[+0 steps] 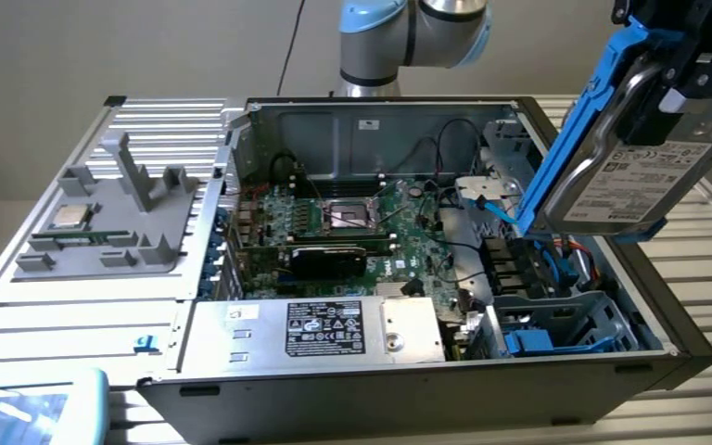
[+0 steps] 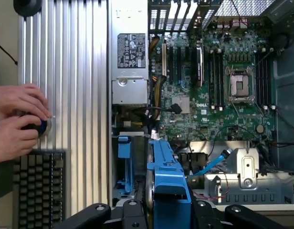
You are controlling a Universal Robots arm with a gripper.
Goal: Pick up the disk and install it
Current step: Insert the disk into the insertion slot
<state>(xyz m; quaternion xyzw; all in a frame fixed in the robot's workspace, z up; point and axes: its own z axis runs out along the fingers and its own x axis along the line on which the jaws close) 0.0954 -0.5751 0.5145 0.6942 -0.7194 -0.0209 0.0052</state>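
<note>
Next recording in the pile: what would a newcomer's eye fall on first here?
First, the disk in its blue carrier, gripped by the end effector and held tilted in the air over the open computer case, at the exterior view's right. Then a person's hands outside the case, resting by a keyboard.
</note>
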